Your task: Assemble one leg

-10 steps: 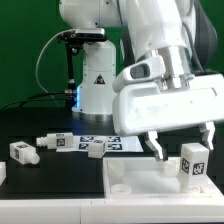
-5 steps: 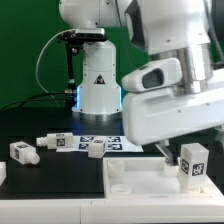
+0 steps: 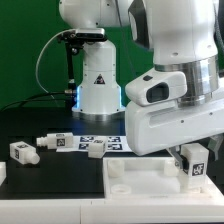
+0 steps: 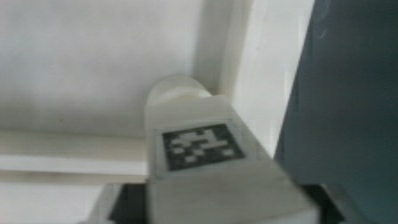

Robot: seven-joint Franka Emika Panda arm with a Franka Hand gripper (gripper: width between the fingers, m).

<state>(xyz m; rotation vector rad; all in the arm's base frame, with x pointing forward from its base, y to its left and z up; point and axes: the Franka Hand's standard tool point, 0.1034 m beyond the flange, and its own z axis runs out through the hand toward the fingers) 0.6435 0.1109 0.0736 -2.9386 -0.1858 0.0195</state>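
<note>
A leg [image 3: 194,162], a white stubby block with a black-and-white tag, stands upright on the far right part of the large white panel [image 3: 140,182]. My gripper [image 3: 190,150] hangs over it with a jaw on either side, open. In the wrist view the leg [image 4: 199,140] fills the space between the dark fingers [image 4: 128,203], and my gripper [image 4: 217,208] straddles it close above the panel's raised rim [image 4: 231,60]. I cannot tell whether the pads touch the leg.
Three more legs [image 3: 22,152] [image 3: 52,142] [image 3: 95,148] lie on the black table at the exterior view's left. The marker board [image 3: 115,143] lies behind the panel. The robot base [image 3: 98,85] stands at the back.
My gripper has moved toward the exterior view's right and down, from beside the upright leg to over it.
</note>
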